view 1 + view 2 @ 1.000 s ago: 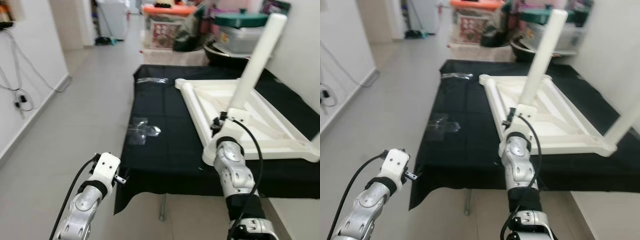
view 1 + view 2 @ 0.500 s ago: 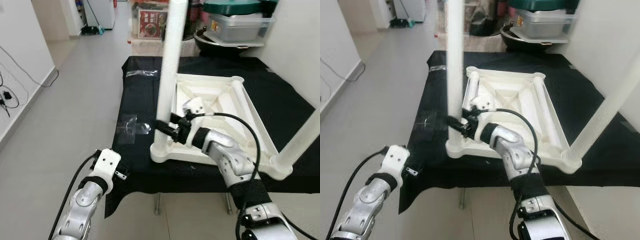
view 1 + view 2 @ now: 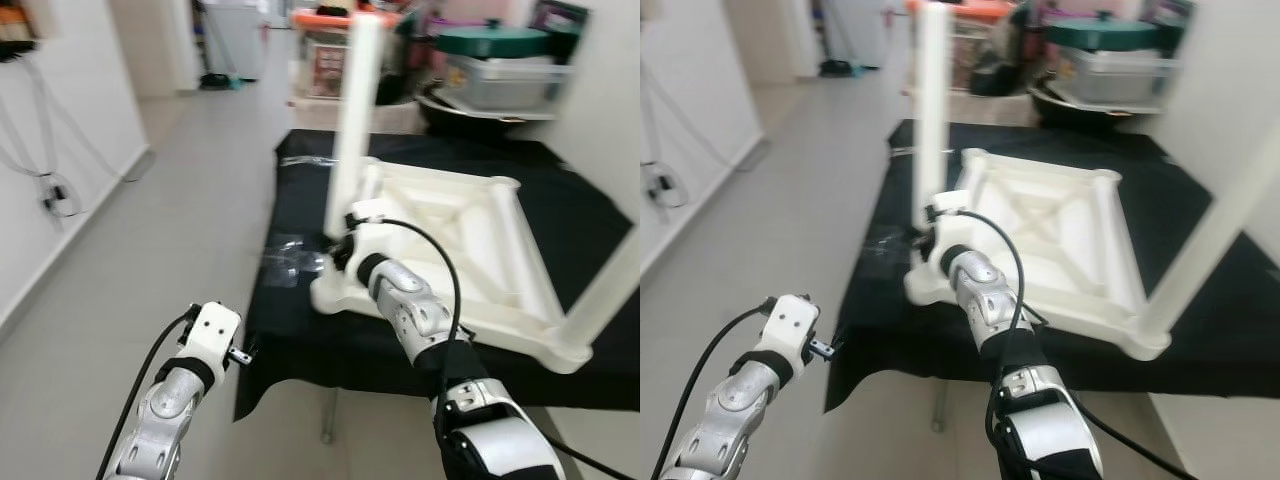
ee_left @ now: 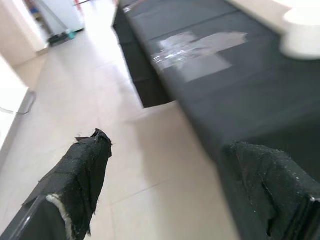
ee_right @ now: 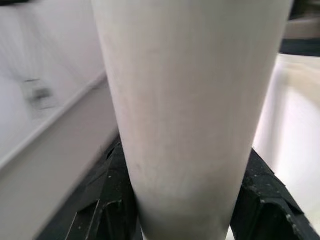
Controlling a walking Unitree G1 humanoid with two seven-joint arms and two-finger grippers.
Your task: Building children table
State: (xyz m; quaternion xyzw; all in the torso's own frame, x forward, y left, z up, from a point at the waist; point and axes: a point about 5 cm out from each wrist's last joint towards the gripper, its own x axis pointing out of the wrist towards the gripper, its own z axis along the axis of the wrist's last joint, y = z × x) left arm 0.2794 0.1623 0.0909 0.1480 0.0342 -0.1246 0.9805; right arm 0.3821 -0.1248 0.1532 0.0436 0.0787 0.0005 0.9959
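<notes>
While the white table top lay upside down on the black-draped bench, the right gripper was clamped around the bottom of a white leg standing upright at the near-left corner of the frame. From the wrist view its two black fingers sat one on each side of the round leg, pressed against it. A second leg rose at a slant from the near-right corner. The left gripper hung off the near-left edge of the bench, above the floor, its fingers spread wide with nothing between them. A scrap of clear plastic lay on the black cloth to the left of the frame, and storage boxes were stacked at the far end.

To my eye the parts were moulded plastic: light, stiff and smooth. A smooth round leg could turn or slip in a pinch, so a hold low down, close to the corner socket, looked the soundest, keeping the leg from levering sideways. The frame seemed light enough to slide on the cloth if pushed.
</notes>
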